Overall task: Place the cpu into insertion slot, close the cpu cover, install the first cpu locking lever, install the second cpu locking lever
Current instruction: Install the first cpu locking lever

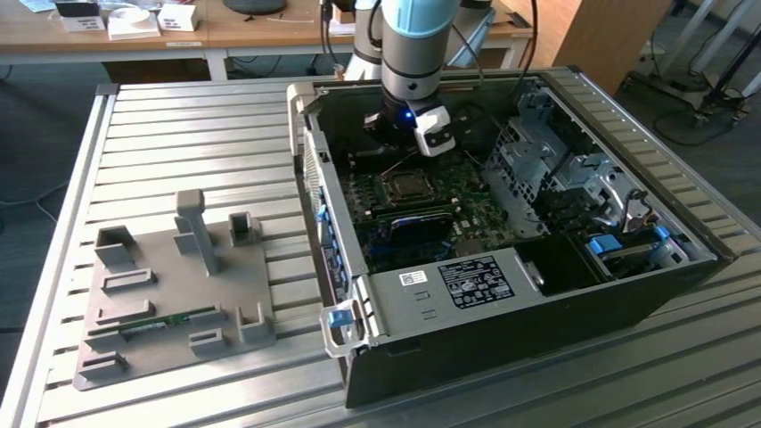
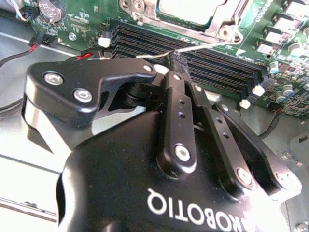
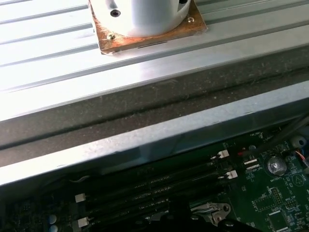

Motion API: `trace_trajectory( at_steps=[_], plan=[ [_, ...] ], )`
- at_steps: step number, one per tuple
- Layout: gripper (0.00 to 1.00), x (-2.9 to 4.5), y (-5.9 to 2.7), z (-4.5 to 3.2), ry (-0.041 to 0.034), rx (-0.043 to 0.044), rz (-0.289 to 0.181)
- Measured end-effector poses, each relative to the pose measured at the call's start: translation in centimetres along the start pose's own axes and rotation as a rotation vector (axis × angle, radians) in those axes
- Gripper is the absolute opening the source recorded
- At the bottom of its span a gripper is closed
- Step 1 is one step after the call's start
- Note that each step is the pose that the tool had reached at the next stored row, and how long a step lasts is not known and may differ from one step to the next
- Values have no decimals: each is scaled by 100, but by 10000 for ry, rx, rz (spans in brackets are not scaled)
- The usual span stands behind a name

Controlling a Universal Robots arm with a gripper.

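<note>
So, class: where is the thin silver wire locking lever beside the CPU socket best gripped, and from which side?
Probably the straight stretch of the thin silver wire locking lever over the long black memory slots, coming from above and pinching across it: a slim rod lying roughly level.

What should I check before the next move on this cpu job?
1. Cpu seated: ok, its silver top shows inside the cover.
2. Cover down: ok, the frame lies flat over the cpu.
3. Gripper at the lever: ok, its shut tips meet the wire.
4. That lever latched: not ok, it angles away from the cover, over the memory slots.
5. Other lever: cannot tell.
</note>
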State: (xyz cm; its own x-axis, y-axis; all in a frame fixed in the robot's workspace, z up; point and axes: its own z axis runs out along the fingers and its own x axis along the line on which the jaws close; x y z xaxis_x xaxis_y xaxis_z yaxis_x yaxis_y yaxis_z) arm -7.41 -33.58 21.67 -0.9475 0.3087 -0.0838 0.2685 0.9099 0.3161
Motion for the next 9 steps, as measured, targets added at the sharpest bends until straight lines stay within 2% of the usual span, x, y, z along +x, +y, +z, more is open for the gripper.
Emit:
trace_trajectory(
  at_steps=[9],
  plan=[
    [11, -40, 0, 46, 1, 0, -2]
  ],
)
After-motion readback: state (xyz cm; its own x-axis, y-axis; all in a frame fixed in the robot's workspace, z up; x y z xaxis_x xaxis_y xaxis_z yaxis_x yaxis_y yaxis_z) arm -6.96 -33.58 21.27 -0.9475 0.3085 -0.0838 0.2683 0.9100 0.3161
